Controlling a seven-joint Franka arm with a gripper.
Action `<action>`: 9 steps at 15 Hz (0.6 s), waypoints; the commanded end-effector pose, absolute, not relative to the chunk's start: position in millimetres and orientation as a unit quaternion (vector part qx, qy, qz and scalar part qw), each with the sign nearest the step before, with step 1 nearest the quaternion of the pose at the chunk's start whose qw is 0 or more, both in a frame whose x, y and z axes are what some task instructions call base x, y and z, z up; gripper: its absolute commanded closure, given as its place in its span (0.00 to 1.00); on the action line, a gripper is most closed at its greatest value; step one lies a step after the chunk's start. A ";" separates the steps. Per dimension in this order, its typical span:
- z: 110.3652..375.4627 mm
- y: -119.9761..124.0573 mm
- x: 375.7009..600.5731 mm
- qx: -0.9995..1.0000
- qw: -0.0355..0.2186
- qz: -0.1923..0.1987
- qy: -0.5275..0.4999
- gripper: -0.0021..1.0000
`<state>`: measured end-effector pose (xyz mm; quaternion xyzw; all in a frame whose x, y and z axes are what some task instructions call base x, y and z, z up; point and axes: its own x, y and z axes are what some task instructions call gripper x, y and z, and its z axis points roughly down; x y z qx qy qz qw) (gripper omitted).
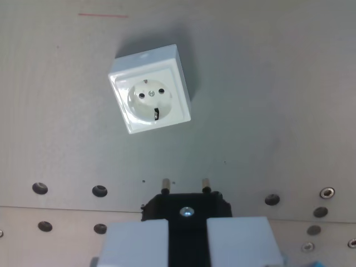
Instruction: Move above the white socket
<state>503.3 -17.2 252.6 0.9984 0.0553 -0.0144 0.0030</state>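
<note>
A white square socket [150,89] sits on the grey table, upper middle of the wrist view, turned slightly; its round recess shows two pin holes and a centre screw. My gripper [187,236] is at the bottom middle, its light grey fingers [136,243] shut on a black plug [188,210]. The plug's two metal pins [165,184] point toward the socket. The socket lies above and to the wrist view's left of the plug, apart from it.
A row of holes and screws [99,191] runs across the table's lower part, along a seam [67,209]. A thin red line [103,15] is marked at the top left.
</note>
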 end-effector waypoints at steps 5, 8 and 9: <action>216.4 -8.8 493.2 0.991 0.007 0.032 0.133 1.00; 201.2 -5.6 490.2 0.989 0.007 0.032 0.141 1.00; 196.1 -4.6 489.3 0.989 0.007 0.033 0.143 1.00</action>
